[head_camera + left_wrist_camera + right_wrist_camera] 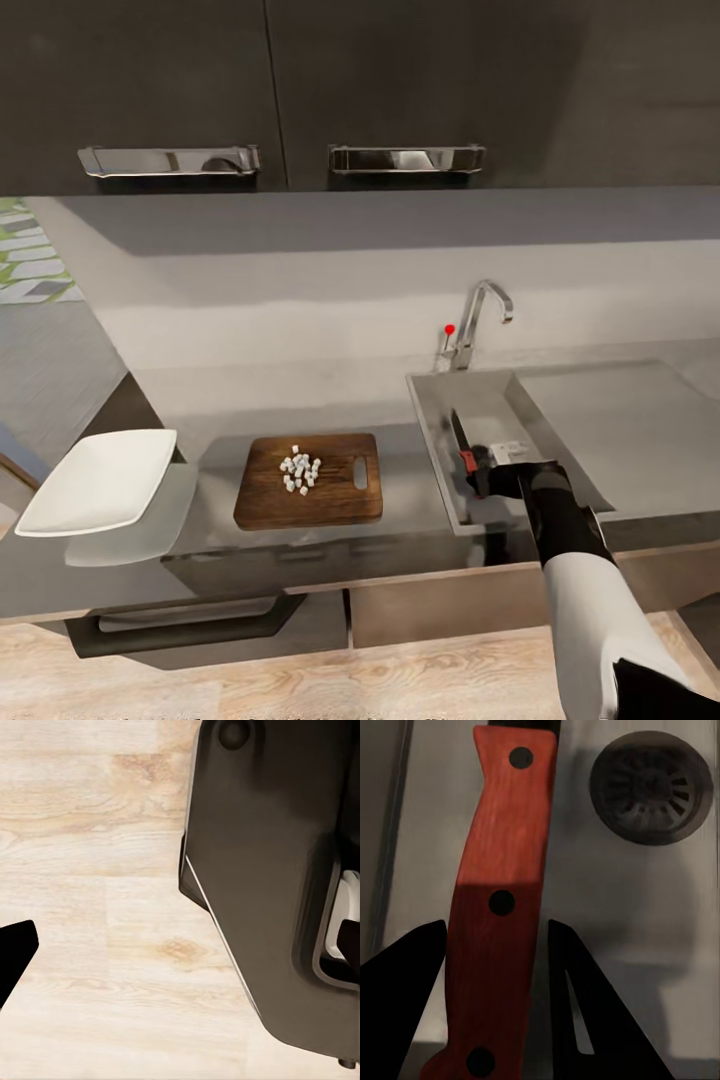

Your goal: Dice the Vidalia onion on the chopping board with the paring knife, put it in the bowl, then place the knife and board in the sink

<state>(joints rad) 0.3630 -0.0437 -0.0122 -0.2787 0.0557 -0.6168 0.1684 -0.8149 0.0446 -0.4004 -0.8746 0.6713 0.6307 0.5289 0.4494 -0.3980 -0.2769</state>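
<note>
Over the sink [560, 420], my right gripper [480, 470] has the paring knife [462, 440] down inside the basin. Right wrist view: red handle [491, 915] runs lengthwise between the two fingers [405, 997], which stand a little off either side of it; whether they grip it I cannot tell. Blade points away from the claw toward the tap [478, 320], drain [651, 787] just beside the handle's far end. Diced onion [300, 472] sits piled on the chopping board [310, 480], bowl [100, 480] beside it on the countertop [410, 480], well left of this arm. Left gripper [11, 956] hangs over wooden floor [90, 870]; both fingertips visible, wide apart. Judgement: board lies nearer the left arm.
</note>
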